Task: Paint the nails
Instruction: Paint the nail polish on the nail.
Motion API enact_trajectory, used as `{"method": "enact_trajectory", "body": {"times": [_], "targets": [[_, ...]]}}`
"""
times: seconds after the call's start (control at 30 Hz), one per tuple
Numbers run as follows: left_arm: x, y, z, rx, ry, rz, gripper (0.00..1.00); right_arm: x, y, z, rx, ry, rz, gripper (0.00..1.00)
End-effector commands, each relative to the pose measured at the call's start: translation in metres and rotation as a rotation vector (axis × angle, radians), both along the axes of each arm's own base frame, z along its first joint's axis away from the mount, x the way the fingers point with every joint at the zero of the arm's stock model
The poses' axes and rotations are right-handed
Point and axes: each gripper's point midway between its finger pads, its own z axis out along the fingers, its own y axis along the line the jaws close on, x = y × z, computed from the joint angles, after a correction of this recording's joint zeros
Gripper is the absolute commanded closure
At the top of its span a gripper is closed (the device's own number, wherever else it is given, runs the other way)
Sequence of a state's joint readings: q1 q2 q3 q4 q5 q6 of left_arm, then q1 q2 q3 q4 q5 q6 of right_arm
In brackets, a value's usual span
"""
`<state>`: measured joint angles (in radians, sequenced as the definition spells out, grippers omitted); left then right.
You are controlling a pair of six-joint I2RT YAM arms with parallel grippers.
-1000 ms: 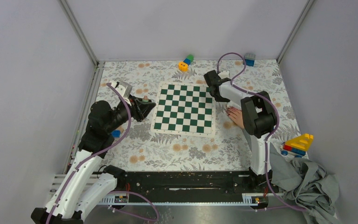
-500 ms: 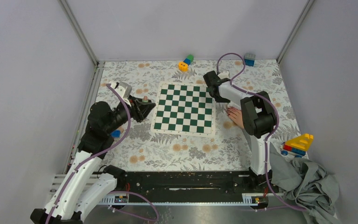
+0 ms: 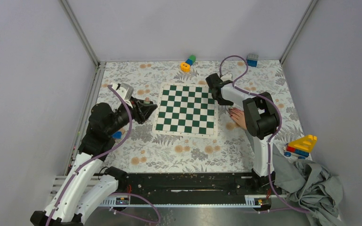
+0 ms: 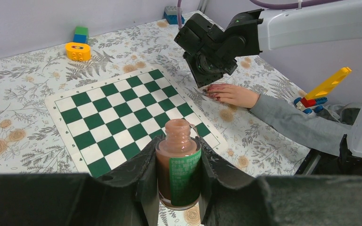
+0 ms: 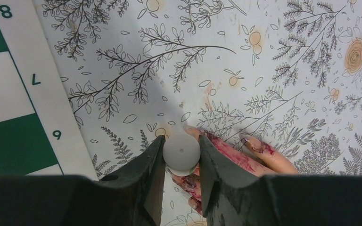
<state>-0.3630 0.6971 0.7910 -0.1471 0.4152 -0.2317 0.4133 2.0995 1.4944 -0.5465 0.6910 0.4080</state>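
The tiny, slick-looking nails (image 4: pixel 213 96) sit on a soft hand (image 4: pixel 233 94) beside the chessboard (image 3: pixel 186 109), so touch them lightly; the right gripper (image 5: pixel 181 151) pinches the white cap (image 5: pixel 182 149), the left gripper (image 4: pixel 178 176) pinches the polish bottle (image 4: pixel 178 165).

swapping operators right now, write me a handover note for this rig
Left gripper shut on the open polish bottle, upright, left of the chessboard.
Right gripper shut on the white cap, over the hand's fingertips, right of the chessboard.
Done: red polish on several nails, smeared onto skin.
Left: unclear which nails remain; check, then recap the bottle.
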Motion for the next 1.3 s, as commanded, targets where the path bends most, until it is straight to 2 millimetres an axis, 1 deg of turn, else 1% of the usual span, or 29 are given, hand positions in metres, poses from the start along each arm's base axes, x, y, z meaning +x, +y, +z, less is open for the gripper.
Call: {"method": "enact_trajectory", "body": {"times": [0.0, 0.2, 0.37, 0.57, 0.7, 0.8, 0.9, 1.1, 1.13, 1.2, 1.27], "targets": [[-0.002, 0.003, 0.024, -0.011, -0.081, 0.011, 1.0, -0.002, -0.002, 0.02, -0.02, -0.044, -0.018, 1.0], [-0.002, 0.003, 0.023, -0.01, -0.081, 0.013, 1.0, 0.002, -0.004, 0.032, -0.033, -0.072, -0.019, 1.0], [-0.001, 0.003, 0.023, -0.009, -0.079, 0.015, 1.0, 0.006, 0.003, 0.046, 0.015, -0.106, -0.017, 1.0], [0.0, 0.002, 0.02, -0.007, -0.072, 0.014, 1.0, 0.008, 0.014, 0.078, 0.12, -0.182, -0.009, 1.0], [0.001, 0.002, 0.019, -0.007, -0.067, 0.014, 1.0, 0.004, 0.017, 0.097, 0.167, -0.226, 0.001, 1.0], [0.001, 0.002, 0.019, -0.009, -0.069, 0.019, 1.0, -0.004, 0.015, 0.108, 0.196, -0.26, 0.004, 1.0], [0.002, 0.002, 0.018, -0.009, -0.065, 0.02, 1.0, -0.015, 0.014, 0.123, 0.245, -0.32, 0.013, 1.0], [0.003, 0.001, 0.016, -0.01, -0.056, 0.019, 1.0, -0.043, 0.013, 0.167, 0.36, -0.436, 0.056, 1.0], [0.003, 0.001, 0.016, -0.011, -0.055, 0.015, 1.0, -0.049, 0.014, 0.18, 0.387, -0.463, 0.079, 1.0], [0.001, -0.001, 0.017, -0.014, -0.054, 0.001, 1.0, -0.059, 0.02, 0.191, 0.434, -0.483, 0.144, 1.0], [-0.001, -0.004, 0.018, -0.019, -0.058, -0.022, 1.0, -0.07, 0.035, 0.2, 0.525, -0.509, 0.247, 1.0]]}}
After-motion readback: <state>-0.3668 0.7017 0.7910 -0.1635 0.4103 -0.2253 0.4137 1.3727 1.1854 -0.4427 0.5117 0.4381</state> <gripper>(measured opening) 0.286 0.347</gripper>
